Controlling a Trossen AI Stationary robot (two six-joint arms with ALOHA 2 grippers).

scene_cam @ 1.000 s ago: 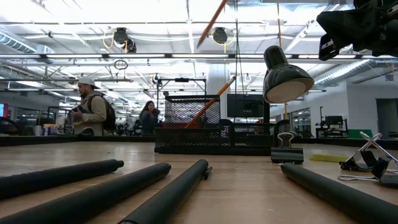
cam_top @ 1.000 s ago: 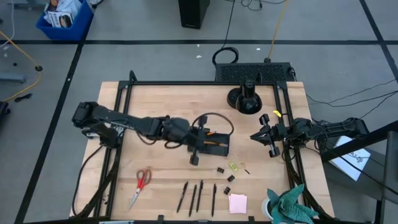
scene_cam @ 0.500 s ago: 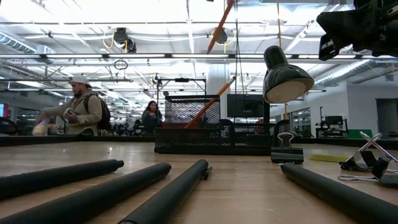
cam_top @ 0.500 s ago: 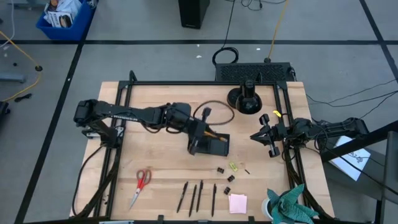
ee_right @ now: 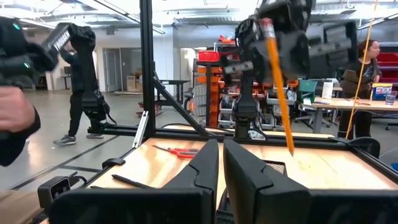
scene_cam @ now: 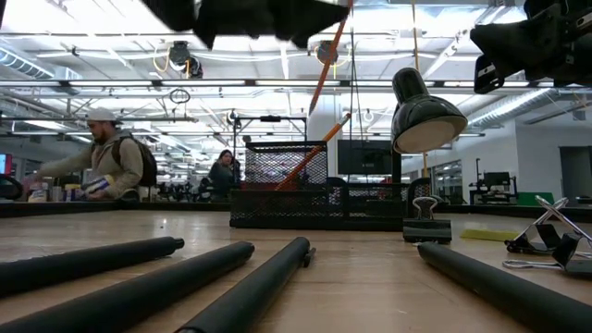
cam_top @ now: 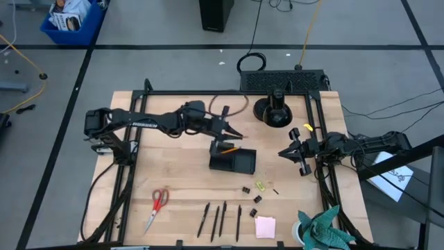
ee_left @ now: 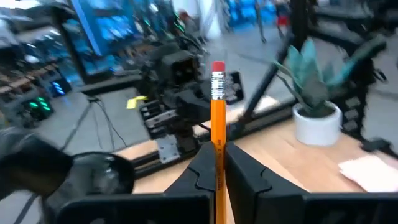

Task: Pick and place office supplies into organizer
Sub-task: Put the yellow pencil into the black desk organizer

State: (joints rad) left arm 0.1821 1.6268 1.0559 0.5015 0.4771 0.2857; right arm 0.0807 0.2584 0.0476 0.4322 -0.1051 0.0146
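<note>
Organizer [cam_top: 233, 161]: we find it near the table's centre, with one orange pencil already leaning in it, its tip angled up toward the right. The left gripper [cam_top: 232, 131] hangs just behind the organizer, toward the far edge, fingers pinched narrow on a second pencil [ee_left: 217, 124]. In the left wrist view this pencil stands along the fingers with its eraser end up. In the right wrist view it hangs steeply, point down, over the organizer's mesh. We judge the coming move to be a short descent: the pencil's long axis is near vertical and the organizer lies directly below and slightly toward the near edge. The left arm is clearly the nearer one.

The right gripper [cam_top: 297, 154] waits at the right edge of the table, fingers closed on nothing.

Surroundings, by size: a round black stand base [cam_top: 272, 111] behind the organizer, well apart from the descent path; a potted plant [cam_top: 325, 229] at the near right corner; scissors [cam_top: 157, 205] near left; four pens [cam_top: 220, 219] along the near edge; a pink pad [cam_top: 265, 226]; binder clips [cam_top: 250, 194] near the organizer's front. The leaning pencil is the only likely obstruction.
</note>
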